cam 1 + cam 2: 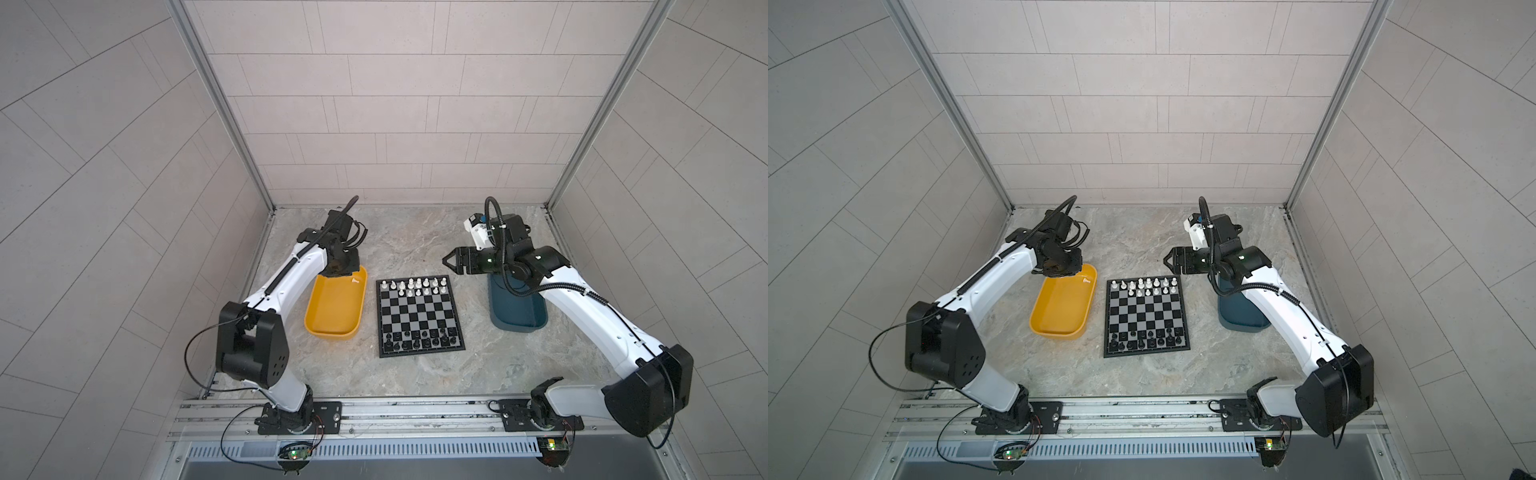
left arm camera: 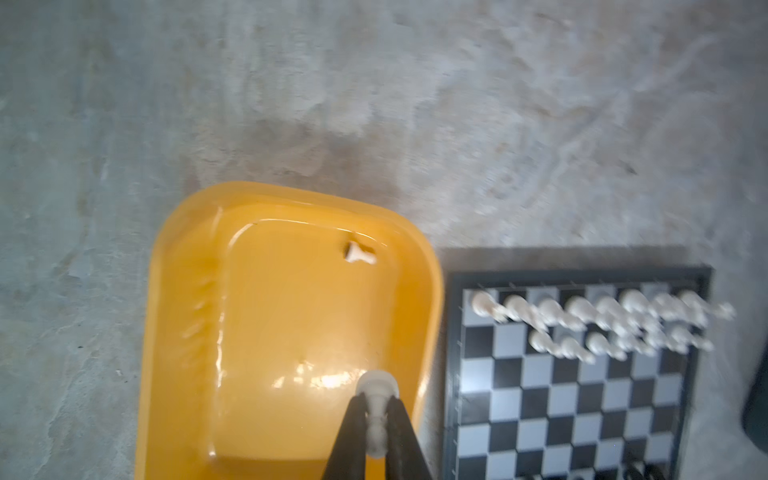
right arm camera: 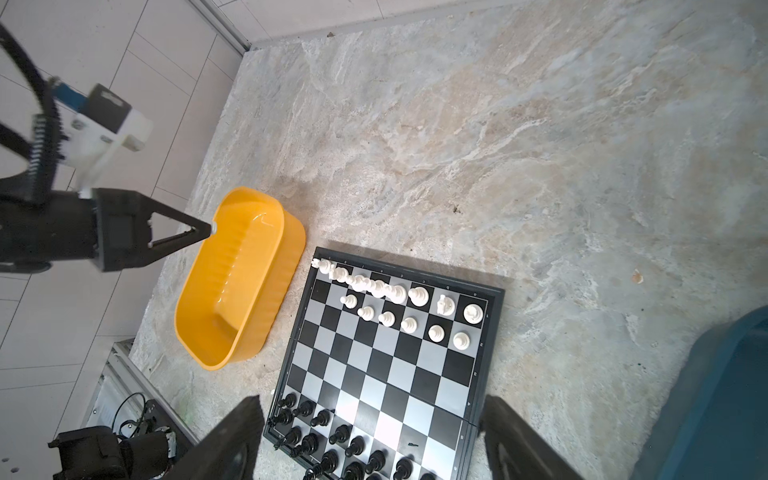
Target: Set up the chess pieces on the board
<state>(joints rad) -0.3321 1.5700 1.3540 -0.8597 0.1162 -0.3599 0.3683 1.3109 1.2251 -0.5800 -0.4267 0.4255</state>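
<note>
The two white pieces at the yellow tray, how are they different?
The held white piece is pinched in the shut left gripper; the loose white piece is untouched. The held one hangs above the yellow tray; the loose one lies tipped over on its floor. Both are small, white and not on the board yet.

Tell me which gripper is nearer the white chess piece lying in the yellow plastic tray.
Left. The left gripper, shut on another white piece, hangs over that yellow tray; the right gripper, open, is beyond the black-and-grey chessboard.
</note>
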